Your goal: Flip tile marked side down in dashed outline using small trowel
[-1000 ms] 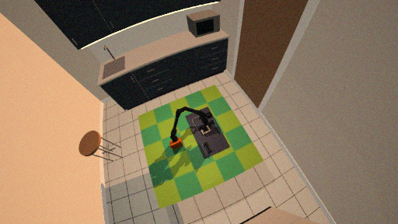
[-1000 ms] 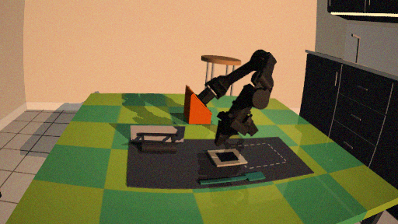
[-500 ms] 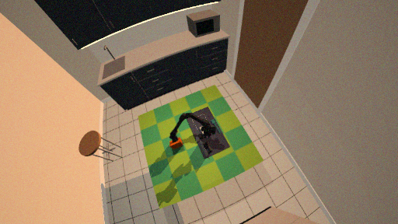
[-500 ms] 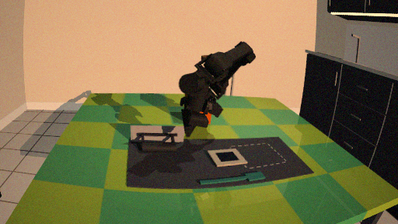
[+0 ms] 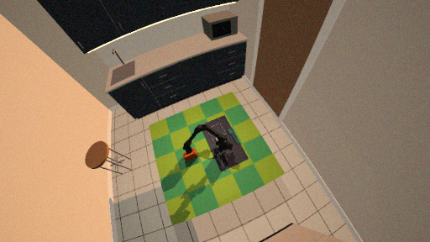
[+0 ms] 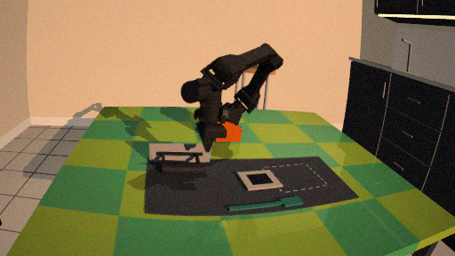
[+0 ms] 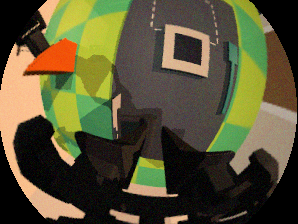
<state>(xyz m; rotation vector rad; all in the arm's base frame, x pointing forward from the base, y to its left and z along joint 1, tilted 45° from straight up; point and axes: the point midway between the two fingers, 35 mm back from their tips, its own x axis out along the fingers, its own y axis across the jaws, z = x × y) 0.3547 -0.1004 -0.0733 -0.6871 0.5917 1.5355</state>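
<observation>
Lying flat on the dark mat, the green trowel runs along the mat's near edge in the exterior view, its broad blade toward the dashed outline's side. Beside it, the tile shows its dark-square face up, partly at the dashed outline. The claw, fingers slightly apart and holding nothing, hangs near the black stand.

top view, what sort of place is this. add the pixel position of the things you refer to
Probably a kitchen: a long counter (image 5: 180,52) with dark drawers (image 5: 197,69) (image 6: 406,129), a tap (image 5: 118,56) (image 6: 408,55) by a sink-like panel (image 5: 123,72), and what looks like a microwave (image 5: 221,28).
</observation>
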